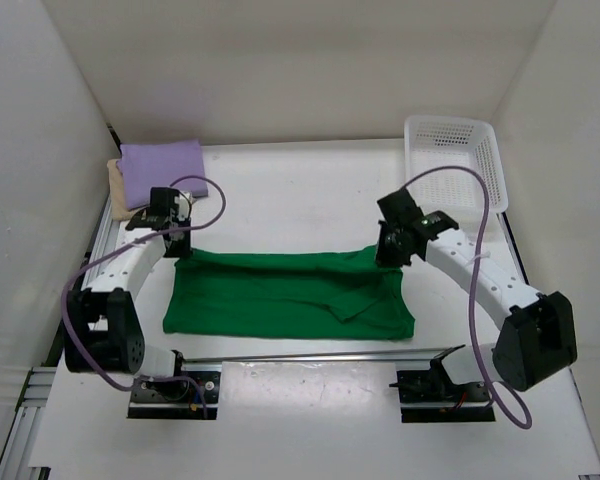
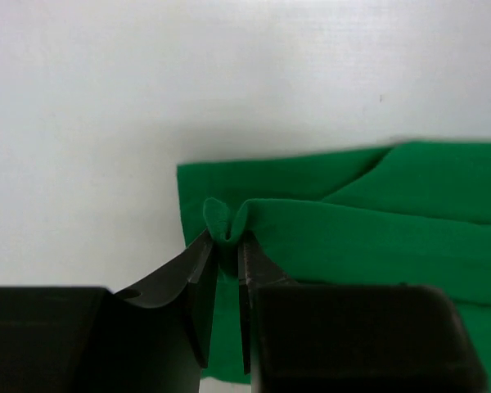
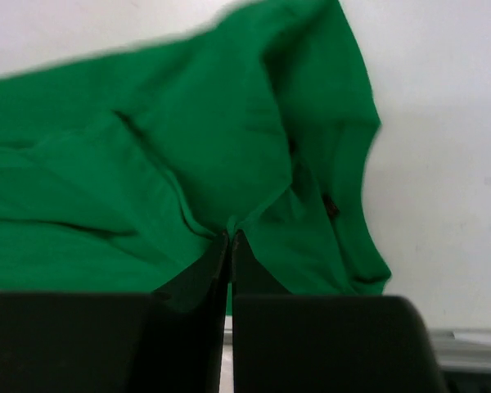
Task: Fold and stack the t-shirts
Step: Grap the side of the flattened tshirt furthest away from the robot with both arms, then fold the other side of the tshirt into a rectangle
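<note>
**Step in hand: fold of the green shirt**

**State.** The green shirt lies spread in a wide band at mid-bench, between the two arms. Its right end is rumpled, with a sleeve turned over. The left tool is closed on a small pucker of cloth at the far left corner. The right tool is closed tight on a thin pinch of cloth at the far right corner, where several creases meet. The purple shirt sits folded on the tan shirt at the far left of the bench. The basket stands at the far right, well apart from the work.

**Procedure (judged).**
1. Raise both tools together and level. Uneven lift will skew the far edge.
2. Lift only enough for the cloth to clear itself. The near edge should stay on the bench as an anchor.
3. Carry the far edge toward the near edge, holding light tension between the tools so the band does not sag.
4. Lay the edge down aligned, then release.

**Caution.** Both pinches are shallow. The right one holds very little cloth and may slip under tension. The rumpled right end will likely fold in creased unless drawn flat first.
</note>
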Robot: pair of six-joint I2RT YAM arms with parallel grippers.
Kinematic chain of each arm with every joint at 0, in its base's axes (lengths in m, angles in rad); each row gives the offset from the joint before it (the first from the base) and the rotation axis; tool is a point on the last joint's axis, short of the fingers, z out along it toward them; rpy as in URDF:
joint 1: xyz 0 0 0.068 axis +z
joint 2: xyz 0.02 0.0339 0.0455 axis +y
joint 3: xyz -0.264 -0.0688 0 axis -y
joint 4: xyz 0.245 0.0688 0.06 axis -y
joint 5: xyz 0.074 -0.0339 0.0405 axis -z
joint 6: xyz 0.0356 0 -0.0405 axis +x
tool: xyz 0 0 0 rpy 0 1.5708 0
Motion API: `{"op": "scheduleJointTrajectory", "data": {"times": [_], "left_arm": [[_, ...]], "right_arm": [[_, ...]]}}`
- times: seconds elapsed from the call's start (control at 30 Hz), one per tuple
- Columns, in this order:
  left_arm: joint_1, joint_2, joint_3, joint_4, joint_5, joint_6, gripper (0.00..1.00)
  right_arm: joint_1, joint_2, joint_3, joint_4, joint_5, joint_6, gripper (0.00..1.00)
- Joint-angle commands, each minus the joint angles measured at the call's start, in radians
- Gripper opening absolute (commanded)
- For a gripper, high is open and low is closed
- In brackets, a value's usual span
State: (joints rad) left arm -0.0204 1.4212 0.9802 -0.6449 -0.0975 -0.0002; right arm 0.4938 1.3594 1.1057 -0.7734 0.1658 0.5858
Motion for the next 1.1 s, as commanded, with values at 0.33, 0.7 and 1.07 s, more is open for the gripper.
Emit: {"op": "scheduleJointTrajectory", "data": {"times": [0.33, 0.7, 1.07], "left_arm": [[-0.087, -0.133, -0.213, 0.001, -0.028, 0.0, 0.36], [-0.099, -0.255, -0.209, -0.047, -0.071, 0.0, 0.59], [0.025, 0.047, 0.109, -0.244, 0.157, 0.0, 0.65]], "right_arm": [[0.038, -0.091, -0.191, 0.04, 0.012, 0.118, 0.0], [0.048, -0.072, -0.21, 0.059, 0.003, 0.118, 0.0], [0.057, -0.054, -0.219, 0.068, 0.003, 0.109, 0.0]]}}
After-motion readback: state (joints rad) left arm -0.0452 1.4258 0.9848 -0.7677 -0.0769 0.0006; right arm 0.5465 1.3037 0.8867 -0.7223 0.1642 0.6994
